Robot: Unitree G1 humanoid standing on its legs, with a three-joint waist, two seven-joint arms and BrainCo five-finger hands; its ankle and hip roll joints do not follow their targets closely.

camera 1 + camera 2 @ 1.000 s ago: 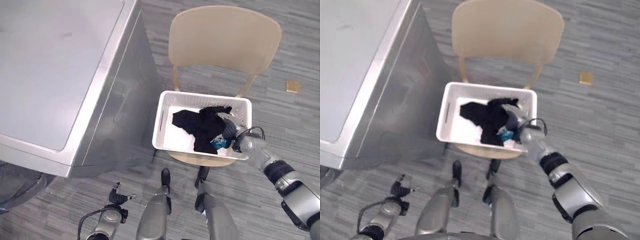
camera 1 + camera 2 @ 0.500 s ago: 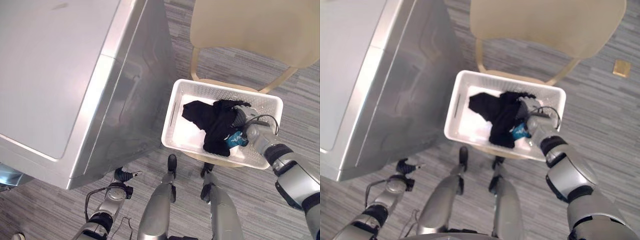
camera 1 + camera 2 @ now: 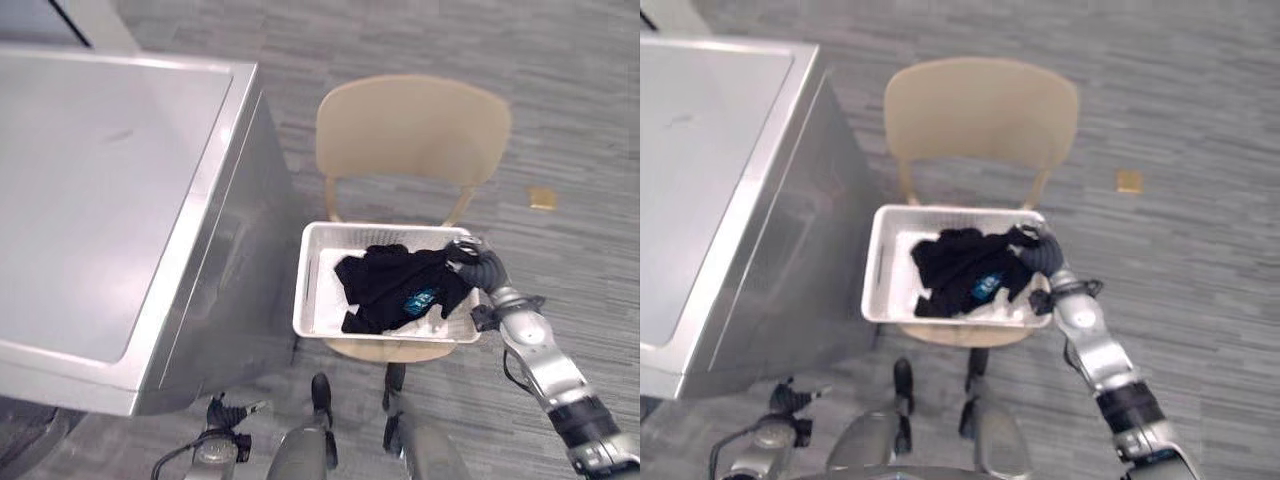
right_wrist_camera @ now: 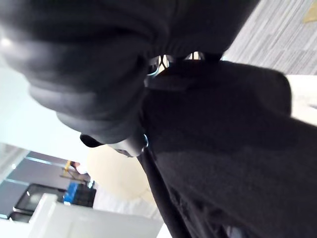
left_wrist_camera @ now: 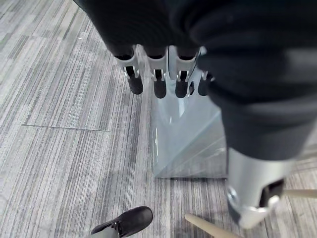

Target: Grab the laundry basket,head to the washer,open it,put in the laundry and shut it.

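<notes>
Right robot hand (image 3: 476,266) lifted to basket (image 3: 318,290) rim, fingers buried in black laundry (image 3: 395,288), grip unclear

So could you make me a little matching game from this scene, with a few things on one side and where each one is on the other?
Things:
1. white basket
2. dark clothes
3. right robot hand
4. washer

Places:
A. at the basket's right rim, by the clothes
B. on the seat of the tan chair
C. on the floor to the left of the chair
D. piled inside the basket

Pairs: 1-B, 2-D, 3-A, 4-C
</notes>
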